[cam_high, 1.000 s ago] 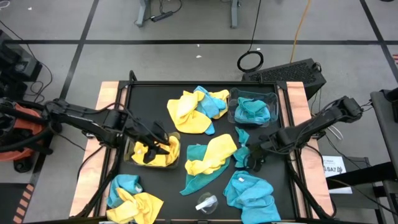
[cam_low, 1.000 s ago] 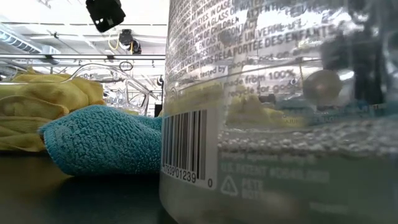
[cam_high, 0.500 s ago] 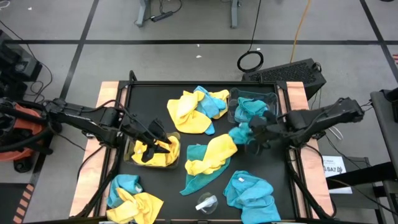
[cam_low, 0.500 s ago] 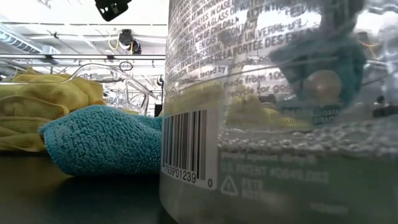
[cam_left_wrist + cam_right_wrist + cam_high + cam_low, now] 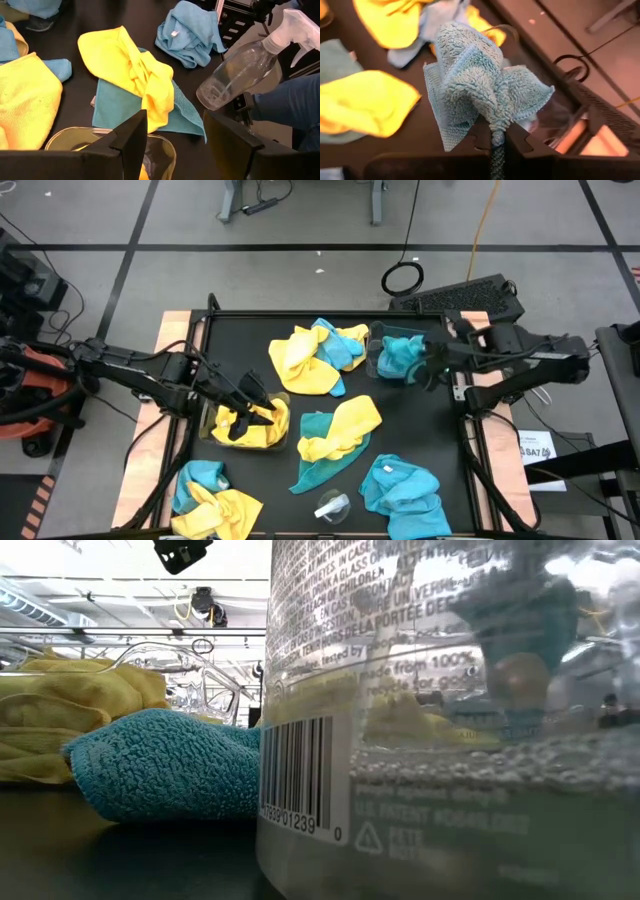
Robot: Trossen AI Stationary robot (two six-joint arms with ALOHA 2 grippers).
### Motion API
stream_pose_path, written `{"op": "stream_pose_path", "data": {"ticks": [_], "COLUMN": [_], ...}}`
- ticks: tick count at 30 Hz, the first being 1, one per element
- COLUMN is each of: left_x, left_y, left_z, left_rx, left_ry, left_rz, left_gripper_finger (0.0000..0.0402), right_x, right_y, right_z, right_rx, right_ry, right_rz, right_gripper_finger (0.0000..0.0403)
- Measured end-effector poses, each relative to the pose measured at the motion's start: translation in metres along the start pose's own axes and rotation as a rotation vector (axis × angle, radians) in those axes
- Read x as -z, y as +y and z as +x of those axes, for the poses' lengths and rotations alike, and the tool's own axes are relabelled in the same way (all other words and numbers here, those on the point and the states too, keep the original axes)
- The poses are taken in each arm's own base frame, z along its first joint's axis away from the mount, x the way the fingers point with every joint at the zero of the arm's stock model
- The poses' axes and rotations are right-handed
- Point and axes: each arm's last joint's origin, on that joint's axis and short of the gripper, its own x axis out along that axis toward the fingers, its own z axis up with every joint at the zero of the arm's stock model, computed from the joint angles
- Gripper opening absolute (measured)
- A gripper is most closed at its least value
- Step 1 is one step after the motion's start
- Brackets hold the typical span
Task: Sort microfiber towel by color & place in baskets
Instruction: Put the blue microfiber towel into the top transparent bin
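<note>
Fingers of the right gripper [image 5: 496, 142] are pressed together on a teal towel [image 5: 480, 85], pinched at a gathered fold with the cloth bunched beyond the tips. In the high view the towel [image 5: 402, 358] is carried at the upper right of the frame, directly over the teal basket [image 5: 377, 366], so the drop is judged to lie straight below (no sideways travel needed). Farther left, the left gripper [image 5: 252, 408] is held spread over the yellow basket [image 5: 215, 435], gripping nothing.
</note>
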Motion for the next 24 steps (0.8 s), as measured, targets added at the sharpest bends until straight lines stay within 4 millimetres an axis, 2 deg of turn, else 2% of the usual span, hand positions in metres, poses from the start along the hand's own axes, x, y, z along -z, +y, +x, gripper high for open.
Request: {"op": "stream_pose_path", "data": {"ticks": [5, 24], "left_x": [0.000, -0.001], "left_y": [0.000, 0.000], "left_z": [0.000, 0.000], "left_rx": [0.000, 0.003], "left_ry": [0.000, -0.008], "left_rz": [-0.001, -0.001], "left_gripper_finger": [0.0199, 0.0199], "right_x": [-0.008, -0.023], "right_y": [-0.011, -0.037], "right_z": [-0.002, 0.013], "right_rx": [0.031, 0.184], "right_ry": [-0.016, -0.003], "right_rz": [0.024, 0.043], "right_gripper_finger": [0.0000, 0.0000]}}
